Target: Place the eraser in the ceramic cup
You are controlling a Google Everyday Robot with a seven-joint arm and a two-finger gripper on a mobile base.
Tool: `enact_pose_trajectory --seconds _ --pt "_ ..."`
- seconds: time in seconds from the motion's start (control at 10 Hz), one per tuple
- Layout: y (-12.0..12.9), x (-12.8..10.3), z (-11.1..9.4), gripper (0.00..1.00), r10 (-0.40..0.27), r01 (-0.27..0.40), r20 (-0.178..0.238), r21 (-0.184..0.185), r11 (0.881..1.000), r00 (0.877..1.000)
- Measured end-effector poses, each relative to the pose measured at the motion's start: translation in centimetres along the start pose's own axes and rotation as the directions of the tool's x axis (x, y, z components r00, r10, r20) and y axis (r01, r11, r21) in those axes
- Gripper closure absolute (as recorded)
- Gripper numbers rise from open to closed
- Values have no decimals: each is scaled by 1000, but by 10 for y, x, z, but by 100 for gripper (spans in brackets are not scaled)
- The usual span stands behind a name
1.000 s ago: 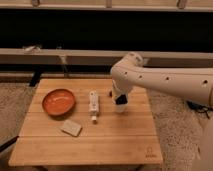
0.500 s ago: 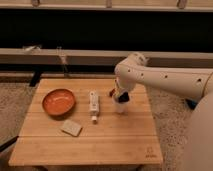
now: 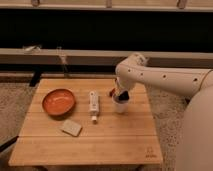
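The ceramic cup [image 3: 120,106] is small, white and upright, standing right of centre on the wooden table [image 3: 90,145]. My gripper [image 3: 119,95] hangs from the white arm [image 3: 150,75] directly over the cup's mouth, at or just inside the rim. A dark shape at the gripper's tip may be the eraser, but I cannot tell it apart from the gripper. No black block lies anywhere on the table.
A shallow orange bowl [image 3: 58,101] sits at the table's left. A long white stick-shaped object [image 3: 93,105] lies just left of the cup. A beige block [image 3: 71,127] lies in front of the bowl. A dark bench and wall run behind the table.
The arm's upper part has shifted slightly up and to the right. The gripper has stayed over the cup, and the cup and other objects have not moved.
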Motion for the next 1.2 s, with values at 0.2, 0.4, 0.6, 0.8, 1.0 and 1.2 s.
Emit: enact_pose_trajectory --seconds 0.2,0.4,0.6,0.8,1.0,1.2 --pt "2 -2 6 63 -6 6 3 -3 1000 1000" --pt "4 -3 13 45 -10 10 0 -5 1000 1000" --pt "5 -2 20 24 -13 13 -7 -7 1000 1000" --pt "6 -3 24 20 -18 18 -10 -9 1000 1000" --pt "6 -1 24 20 -23 23 -13 -9 1000 1000" --pt "6 -1 23 20 -27 26 -13 -7 1000 1000"
